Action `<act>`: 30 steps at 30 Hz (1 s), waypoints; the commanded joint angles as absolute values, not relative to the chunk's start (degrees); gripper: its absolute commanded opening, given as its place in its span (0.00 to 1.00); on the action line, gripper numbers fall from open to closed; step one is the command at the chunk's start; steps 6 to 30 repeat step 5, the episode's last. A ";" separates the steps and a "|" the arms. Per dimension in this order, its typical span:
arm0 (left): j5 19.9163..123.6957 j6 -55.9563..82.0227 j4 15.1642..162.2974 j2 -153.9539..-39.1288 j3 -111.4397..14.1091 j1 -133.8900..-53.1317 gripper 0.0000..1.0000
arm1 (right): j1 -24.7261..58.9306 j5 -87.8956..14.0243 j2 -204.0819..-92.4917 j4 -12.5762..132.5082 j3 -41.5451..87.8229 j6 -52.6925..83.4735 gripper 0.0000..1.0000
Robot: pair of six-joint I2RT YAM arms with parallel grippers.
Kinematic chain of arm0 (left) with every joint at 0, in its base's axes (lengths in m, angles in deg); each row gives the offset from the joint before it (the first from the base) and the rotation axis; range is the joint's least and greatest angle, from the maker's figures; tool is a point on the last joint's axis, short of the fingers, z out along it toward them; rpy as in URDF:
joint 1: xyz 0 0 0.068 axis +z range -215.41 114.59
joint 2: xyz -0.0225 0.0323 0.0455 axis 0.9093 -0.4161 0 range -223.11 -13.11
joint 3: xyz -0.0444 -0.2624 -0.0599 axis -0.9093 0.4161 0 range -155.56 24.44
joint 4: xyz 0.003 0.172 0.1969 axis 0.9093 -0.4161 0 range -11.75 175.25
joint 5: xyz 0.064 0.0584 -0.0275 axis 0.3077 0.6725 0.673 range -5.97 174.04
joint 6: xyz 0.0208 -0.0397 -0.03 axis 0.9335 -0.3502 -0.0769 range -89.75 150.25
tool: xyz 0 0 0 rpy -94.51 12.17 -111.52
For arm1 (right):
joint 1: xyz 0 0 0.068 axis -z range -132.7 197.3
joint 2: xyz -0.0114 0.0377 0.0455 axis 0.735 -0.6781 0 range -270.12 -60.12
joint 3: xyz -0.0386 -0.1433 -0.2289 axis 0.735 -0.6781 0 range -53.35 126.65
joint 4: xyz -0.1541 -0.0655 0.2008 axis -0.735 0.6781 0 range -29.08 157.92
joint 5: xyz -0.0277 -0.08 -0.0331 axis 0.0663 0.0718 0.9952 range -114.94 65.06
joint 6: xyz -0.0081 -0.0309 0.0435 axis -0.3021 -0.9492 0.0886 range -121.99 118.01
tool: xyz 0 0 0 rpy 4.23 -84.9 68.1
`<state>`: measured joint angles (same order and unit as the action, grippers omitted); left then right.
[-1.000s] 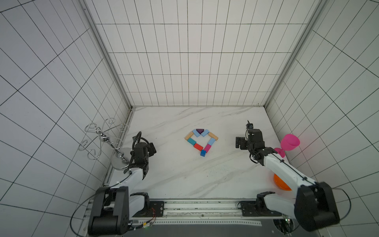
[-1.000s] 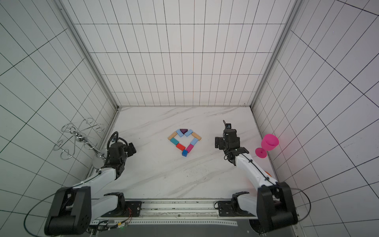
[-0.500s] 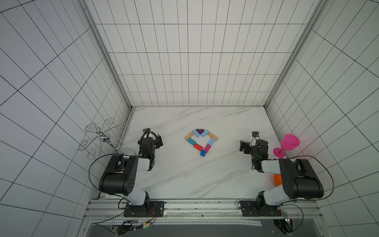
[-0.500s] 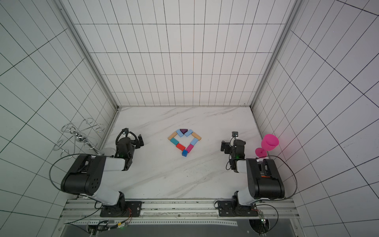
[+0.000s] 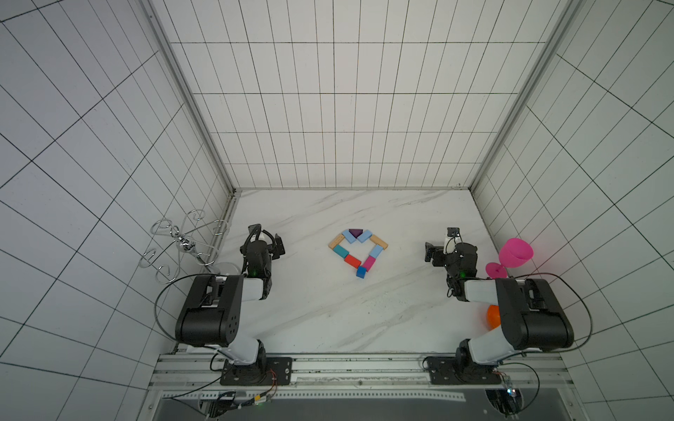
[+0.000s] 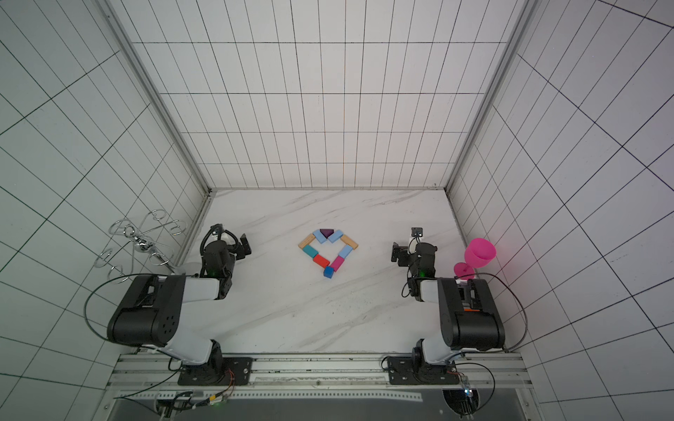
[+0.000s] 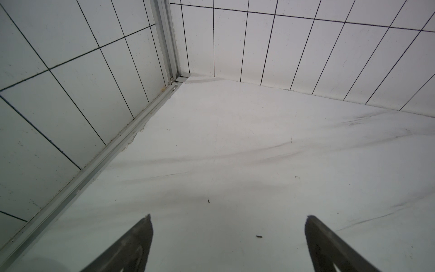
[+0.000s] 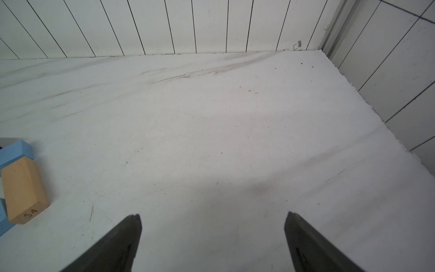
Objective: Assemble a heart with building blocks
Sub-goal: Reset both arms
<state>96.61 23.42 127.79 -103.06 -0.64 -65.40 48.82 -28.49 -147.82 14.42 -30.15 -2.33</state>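
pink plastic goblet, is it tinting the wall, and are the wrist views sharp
In both top views the pink plastic goblet throws a pink glow on the white tiled wall beside it; in the right wrist view the tan wooden block is crisp enough to read 54; in the left wrist view the dark fingertips look soft.

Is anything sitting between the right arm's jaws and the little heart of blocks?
Nothing visible. Only bare marble tabletop lies between the right arm's open jaws and the heart in both top views. The pink goblet stands on the arm's other side, out of the way.
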 commanded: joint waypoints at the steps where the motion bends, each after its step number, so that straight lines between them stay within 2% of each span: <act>1: 96.04 23.84 129.07 -102.66 -1.42 -65.25 0.99 | 49.18 -28.80 -148.51 14.28 -28.55 -2.09 0.98; 30: 96.02 23.84 129.18 -102.67 -1.41 -65.30 0.99 | 49.24 -28.78 -148.20 14.26 -28.81 -1.99 0.99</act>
